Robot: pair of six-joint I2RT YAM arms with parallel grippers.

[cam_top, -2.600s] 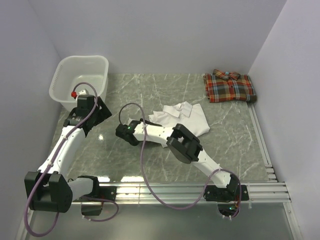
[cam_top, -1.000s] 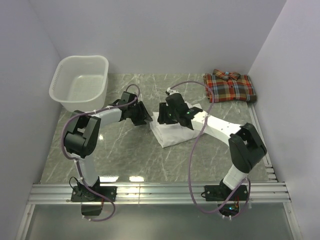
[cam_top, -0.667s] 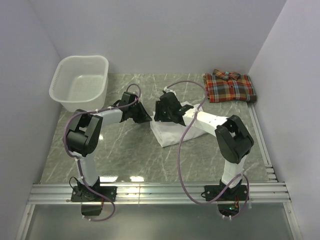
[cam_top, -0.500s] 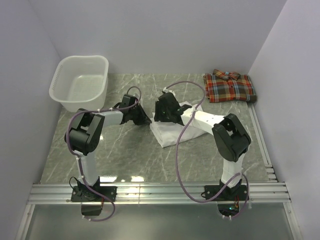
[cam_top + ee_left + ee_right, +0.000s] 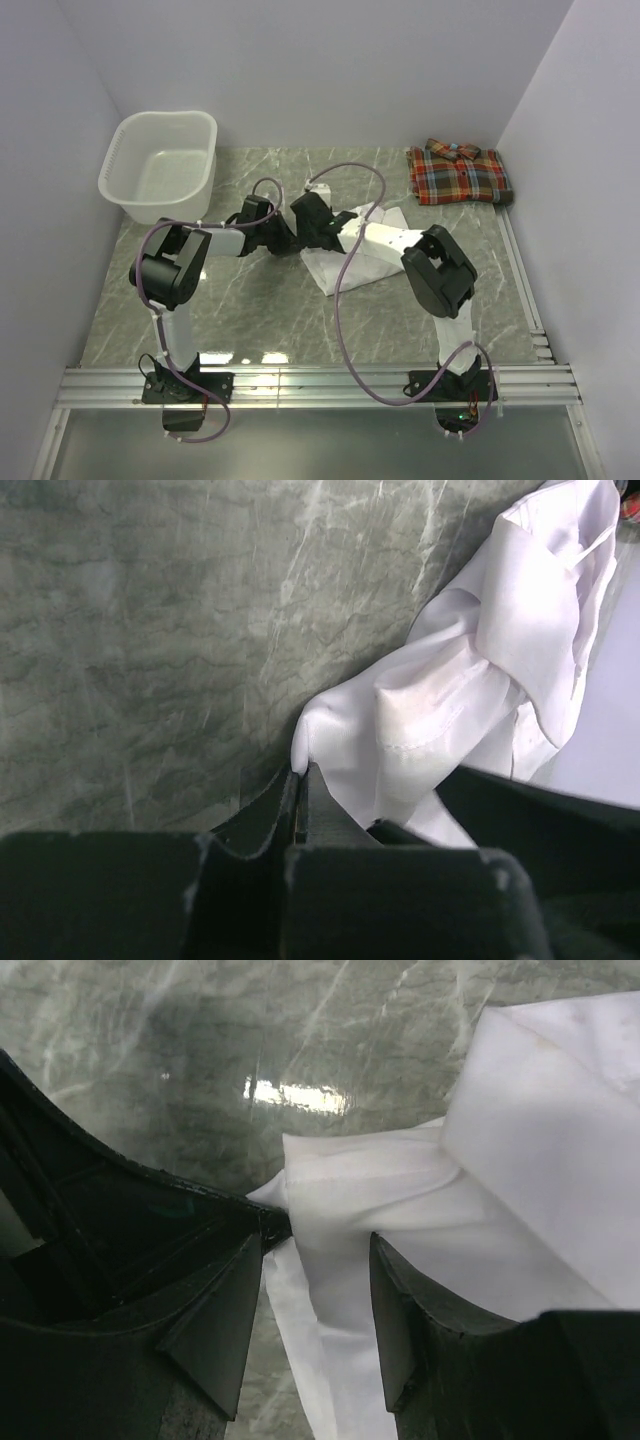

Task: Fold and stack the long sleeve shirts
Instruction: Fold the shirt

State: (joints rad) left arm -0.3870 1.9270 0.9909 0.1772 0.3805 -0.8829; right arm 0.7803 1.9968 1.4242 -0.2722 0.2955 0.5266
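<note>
We see the white shirt (image 5: 335,268) lying rumpled in the middle of the marble table (image 5: 250,310), and the plaid shirt (image 5: 458,172) folded at the far right corner. The left gripper (image 5: 300,780) pinches the white shirt's left edge. The right gripper (image 5: 315,1270) straddles that same edge, jaws apart. A laundry basket (image 5: 207,160) sits far left.

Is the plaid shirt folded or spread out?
Folded. The plaid shirt lies as a compact rectangle, its collar at the far edge, and no sleeve sticks out.
</note>
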